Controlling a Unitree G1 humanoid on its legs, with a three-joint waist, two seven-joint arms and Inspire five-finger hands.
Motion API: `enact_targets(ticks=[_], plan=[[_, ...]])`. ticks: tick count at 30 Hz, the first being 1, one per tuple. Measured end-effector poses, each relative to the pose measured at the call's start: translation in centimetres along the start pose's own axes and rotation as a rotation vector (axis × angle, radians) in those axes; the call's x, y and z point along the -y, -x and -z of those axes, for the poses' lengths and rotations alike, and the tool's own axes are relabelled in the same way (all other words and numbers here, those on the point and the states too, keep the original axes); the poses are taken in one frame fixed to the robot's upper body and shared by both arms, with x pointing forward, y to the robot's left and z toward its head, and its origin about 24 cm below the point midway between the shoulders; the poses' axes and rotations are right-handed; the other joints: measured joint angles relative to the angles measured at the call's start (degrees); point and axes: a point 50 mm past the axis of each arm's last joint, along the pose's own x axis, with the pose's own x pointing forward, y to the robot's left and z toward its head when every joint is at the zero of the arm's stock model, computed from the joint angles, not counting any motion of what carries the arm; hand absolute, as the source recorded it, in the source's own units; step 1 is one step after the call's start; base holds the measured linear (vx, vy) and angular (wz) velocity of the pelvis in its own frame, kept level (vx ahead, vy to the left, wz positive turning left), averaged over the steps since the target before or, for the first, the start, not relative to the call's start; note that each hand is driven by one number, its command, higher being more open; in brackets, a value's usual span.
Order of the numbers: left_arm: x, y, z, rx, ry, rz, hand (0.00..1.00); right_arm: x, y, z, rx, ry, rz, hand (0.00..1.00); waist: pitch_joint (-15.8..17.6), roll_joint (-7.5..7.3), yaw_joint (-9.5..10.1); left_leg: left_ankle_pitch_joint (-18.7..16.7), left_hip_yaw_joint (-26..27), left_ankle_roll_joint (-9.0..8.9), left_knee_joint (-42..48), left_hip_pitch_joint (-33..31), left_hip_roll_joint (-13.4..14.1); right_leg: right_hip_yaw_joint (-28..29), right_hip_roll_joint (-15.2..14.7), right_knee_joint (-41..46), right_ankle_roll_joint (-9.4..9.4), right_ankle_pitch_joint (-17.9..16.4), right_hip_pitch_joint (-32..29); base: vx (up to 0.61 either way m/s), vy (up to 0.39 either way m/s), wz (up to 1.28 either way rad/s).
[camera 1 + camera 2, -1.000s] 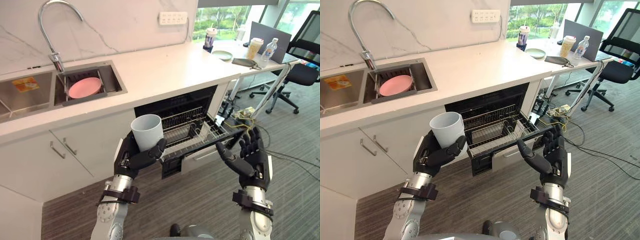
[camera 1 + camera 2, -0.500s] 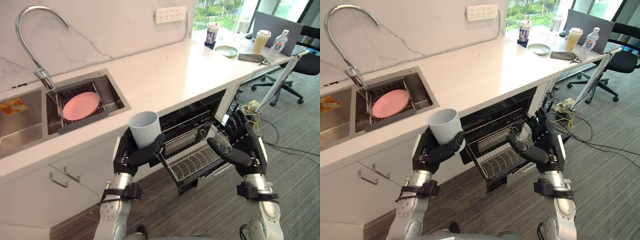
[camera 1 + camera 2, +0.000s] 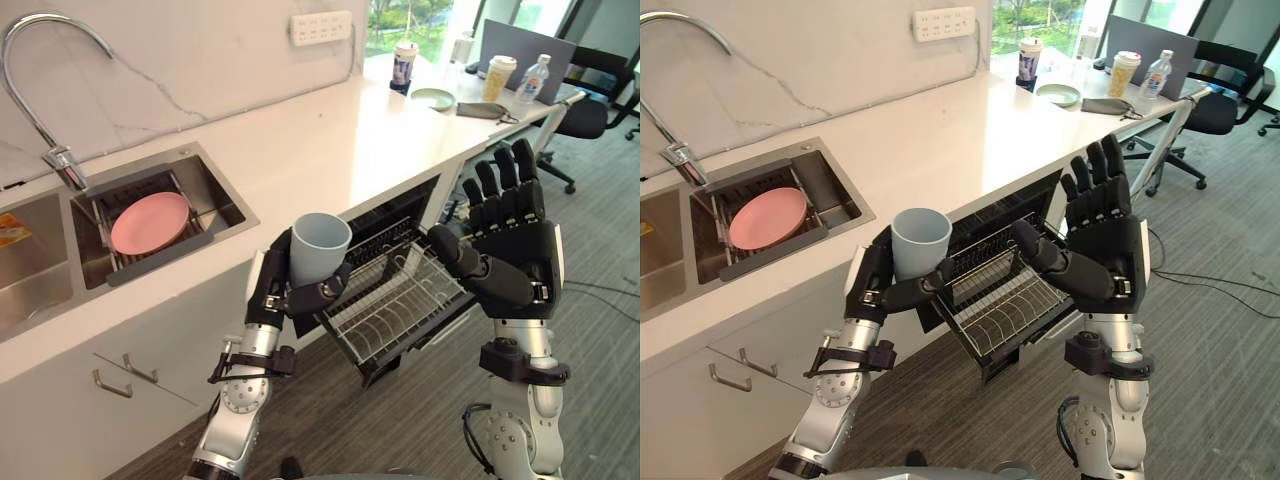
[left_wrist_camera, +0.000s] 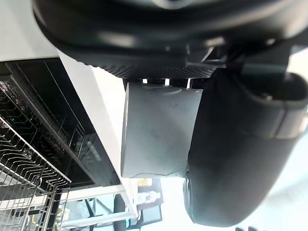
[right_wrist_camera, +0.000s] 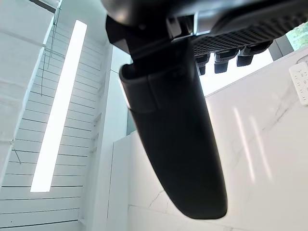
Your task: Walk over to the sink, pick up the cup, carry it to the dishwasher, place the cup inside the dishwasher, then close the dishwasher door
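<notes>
Cup (image 3: 318,246), in the head views, sits upright, clamped in your left hand (image 3: 285,296) just beside the pulled-out dishwasher rack (image 3: 400,312); your right hand (image 3: 512,252) is raised, fingers straight and apart; carrying looks nearly done, so lower it into the rack next; the left wrist view shows its pale, smooth wall gripped.

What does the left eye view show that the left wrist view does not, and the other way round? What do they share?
Left eye view alone: the sink with the pink plate in it, and the right robot hand, open with straight fingers. Left wrist view alone: the outer wall of the cup from very close, lying between palm and thumb. Both: the cup, the white counter, the left robot hand curled round it, and the pulled-out dishwasher rack.
</notes>
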Motion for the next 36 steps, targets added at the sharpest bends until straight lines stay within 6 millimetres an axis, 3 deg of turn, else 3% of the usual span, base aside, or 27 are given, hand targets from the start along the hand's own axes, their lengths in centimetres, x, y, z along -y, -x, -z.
enact_targets(ticks=[5, 18, 25, 36], plan=[[1.6, -0.4, -0.5, 0.028, -0.002, 0.053, 0.00, -0.8, -0.1, 1.1, -0.069, -0.042, -0.036, 1.00, -0.5, 0.15, -0.73, 0.9, 0.7, -0.01, -0.1, -0.4, 0.0, 0.1, 0.1, -0.2, -0.38, 0.2, -1.0, -0.06, 0.015, -0.07], [2.6, -0.1, 0.3, -0.006, -0.031, 0.070, 0.00, -2.8, 0.6, 5.2, -0.304, -0.167, -0.099, 1.00, -2.1, -0.07, -1.05, 1.8, 3.1, -0.05, -0.1, -0.4, 0.9, 2.5, 0.9, -0.9, -1.91, 1.3, -2.4, -0.04, 0.009, -0.10], [2.9, 0.1, 0.6, -0.031, -0.036, 0.090, 0.00, -3.1, 0.7, 5.5, -0.320, -0.180, -0.105, 1.00, -4.4, -0.27, -0.93, 2.2, 3.1, -0.08, -0.1, -0.8, 1.2, 2.6, 1.5, -1.7, -2.15, 1.8, -2.5, 0.00, 0.000, 0.00], [2.8, 0.2, 0.7, -0.032, -0.075, 0.111, 0.00, -2.9, 0.8, 5.8, -0.356, -0.133, -0.088, 1.00, -5.0, -0.43, -0.89, 2.6, 3.1, -0.41, -0.1, -0.8, 1.8, 2.5, 2.1, -2.1, -2.51, 2.0, -2.4, 0.00, 0.000, 0.00]])
